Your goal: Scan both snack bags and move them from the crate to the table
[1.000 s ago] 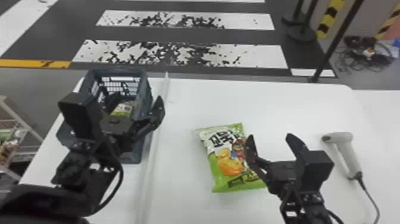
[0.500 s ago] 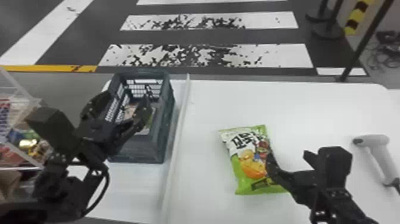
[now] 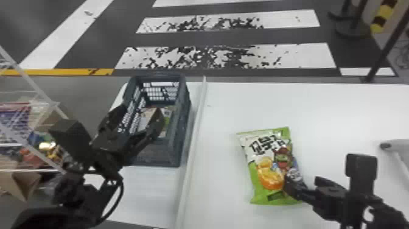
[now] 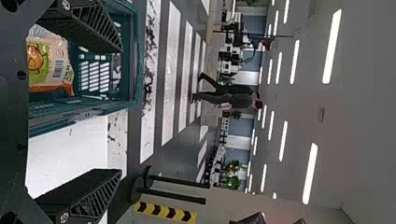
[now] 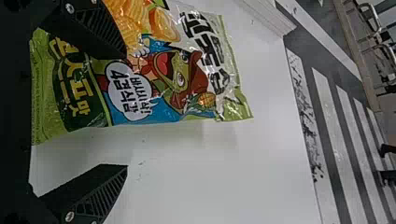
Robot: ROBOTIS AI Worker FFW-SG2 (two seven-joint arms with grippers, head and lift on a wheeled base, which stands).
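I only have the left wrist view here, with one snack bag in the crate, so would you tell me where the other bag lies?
Observer: The head view shows the green and white bag lying on the table, to the right of the crate.
Operator: Thank you; how does the right gripper stand there?
Observer: The right gripper is open, one finger overlapping the bag in its wrist view, the other over bare table; I cannot tell whether it touches.
Operator: And is the scanner out?
Observer: Yes, the scanner is at the head view's right edge, partly cut off.
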